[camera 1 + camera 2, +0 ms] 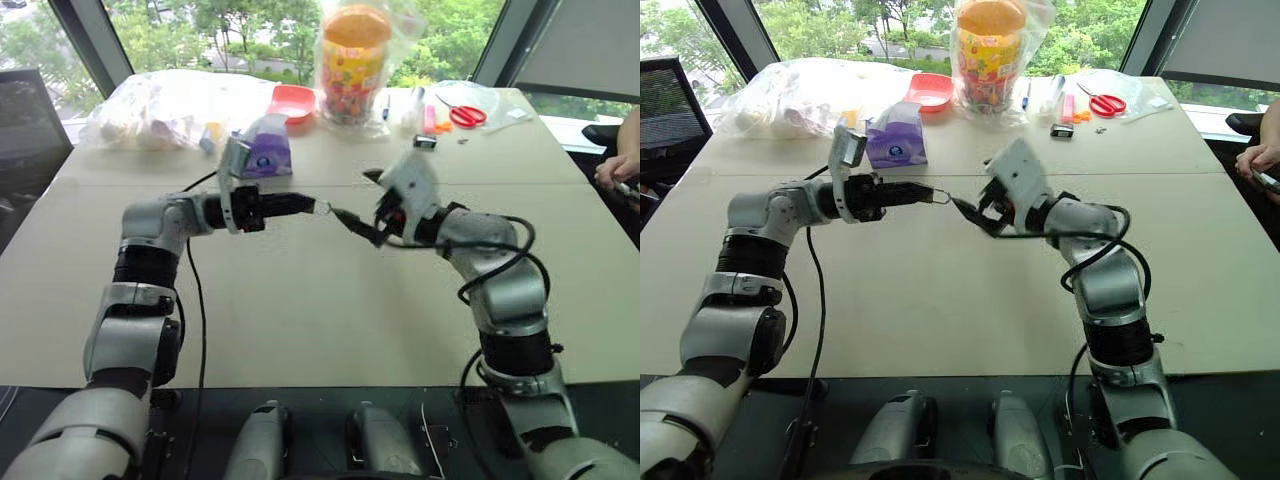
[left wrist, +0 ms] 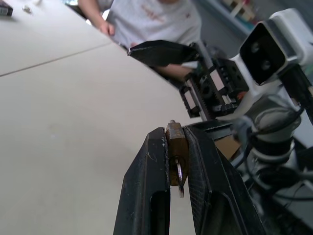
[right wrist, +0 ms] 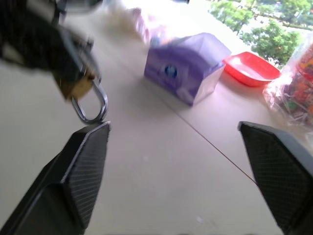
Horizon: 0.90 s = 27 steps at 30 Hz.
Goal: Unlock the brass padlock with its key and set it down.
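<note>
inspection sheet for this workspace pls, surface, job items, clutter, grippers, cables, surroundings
surface: beige table, bare in the near half.
job's things: brass padlock clamped in the left gripper, held above the table; key in its keyhole.
clutter: purple tissue box, red tray, snack jar, scissors, plastic bags, all along the far edge.
grippers: left shut on the padlock; right gripper open, close beside the shackle.
cables: black cable hangs along the left arm; more looped on the right arm.
surroundings: windows with trees; a person's hand at the table's right edge.

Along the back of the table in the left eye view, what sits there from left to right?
Clear plastic bag → purple tissue box → red tray → bagged snack jar → red scissors.
</note>
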Available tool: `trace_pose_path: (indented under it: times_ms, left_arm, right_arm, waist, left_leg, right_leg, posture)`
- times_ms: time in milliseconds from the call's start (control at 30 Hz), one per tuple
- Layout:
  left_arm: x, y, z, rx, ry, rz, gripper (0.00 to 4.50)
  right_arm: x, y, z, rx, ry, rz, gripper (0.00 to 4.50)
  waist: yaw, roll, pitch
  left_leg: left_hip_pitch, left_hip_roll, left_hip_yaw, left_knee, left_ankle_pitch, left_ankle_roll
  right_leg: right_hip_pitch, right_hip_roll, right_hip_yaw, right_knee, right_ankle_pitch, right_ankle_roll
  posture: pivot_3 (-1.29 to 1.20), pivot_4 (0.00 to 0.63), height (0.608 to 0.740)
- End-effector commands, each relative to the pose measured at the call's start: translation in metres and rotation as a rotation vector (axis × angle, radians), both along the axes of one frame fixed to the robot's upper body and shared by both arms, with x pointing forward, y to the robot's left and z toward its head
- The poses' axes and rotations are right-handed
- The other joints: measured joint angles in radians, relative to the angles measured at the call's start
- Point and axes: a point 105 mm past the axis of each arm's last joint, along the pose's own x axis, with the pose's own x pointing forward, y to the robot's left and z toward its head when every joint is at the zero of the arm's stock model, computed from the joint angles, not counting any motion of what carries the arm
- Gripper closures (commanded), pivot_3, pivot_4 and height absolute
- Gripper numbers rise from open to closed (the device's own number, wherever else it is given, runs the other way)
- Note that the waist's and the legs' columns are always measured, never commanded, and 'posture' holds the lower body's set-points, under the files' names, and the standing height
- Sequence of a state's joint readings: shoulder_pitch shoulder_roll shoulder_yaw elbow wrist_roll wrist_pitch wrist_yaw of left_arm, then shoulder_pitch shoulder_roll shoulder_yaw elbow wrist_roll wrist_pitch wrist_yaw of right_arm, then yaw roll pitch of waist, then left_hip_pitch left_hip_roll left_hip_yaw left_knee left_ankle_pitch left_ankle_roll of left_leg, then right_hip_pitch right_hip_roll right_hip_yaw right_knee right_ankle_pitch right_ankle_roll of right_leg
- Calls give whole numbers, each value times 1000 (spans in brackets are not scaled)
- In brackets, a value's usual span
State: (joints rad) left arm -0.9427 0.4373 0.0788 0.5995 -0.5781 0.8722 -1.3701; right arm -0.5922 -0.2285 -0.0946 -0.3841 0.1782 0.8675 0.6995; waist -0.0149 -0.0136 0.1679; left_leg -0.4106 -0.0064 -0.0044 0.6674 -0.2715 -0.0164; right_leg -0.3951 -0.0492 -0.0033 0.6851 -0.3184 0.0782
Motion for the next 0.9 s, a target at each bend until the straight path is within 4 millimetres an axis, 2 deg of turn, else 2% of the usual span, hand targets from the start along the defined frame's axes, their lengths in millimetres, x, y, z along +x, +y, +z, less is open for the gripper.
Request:
trace_pose_path:
  times_ms: [33, 167, 400, 900]
  left_arm:
    - [-8, 6, 16, -87, 6, -50, 4365]
    - [-16, -1, 10, -48, 8, -92, 4365]
    - [-16, -3, 13, -35, -4, -102, 4365]
    - [-32, -2, 9, 19, -65, -161, 4365]
  right_arm:
    - [-18, -4, 32, 237, 42, 51, 29]
    - [-23, 2, 37, 272, 67, 64, 29]
    - [-25, 12, 20, 152, 77, 57, 29]
    - [-16, 5, -2, -5, 102, 36, 29]
  waist:
    - [1, 0, 0]
    - [1, 0, 0]
    - [-1, 0, 0]
    - [-2, 0, 0]
  left_leg:
    - [0, 0, 0, 0, 0, 0]
    - [0, -1, 0, 0, 0, 0]
    - [0, -1, 0, -1, 0, 0]
    - [0, -1, 1, -1, 0, 0]
  right_leg:
    - [0, 0, 0, 0, 0, 0]
    - [0, -1, 0, 0, 0, 0]
    - [-1, -1, 0, 0, 0, 0]
    - [-1, -1, 0, -1, 0, 0]
  posture:
    - [0, 150, 740]
    - [0, 150, 740]
    - [0, 150, 740]
    - [0, 150, 740]
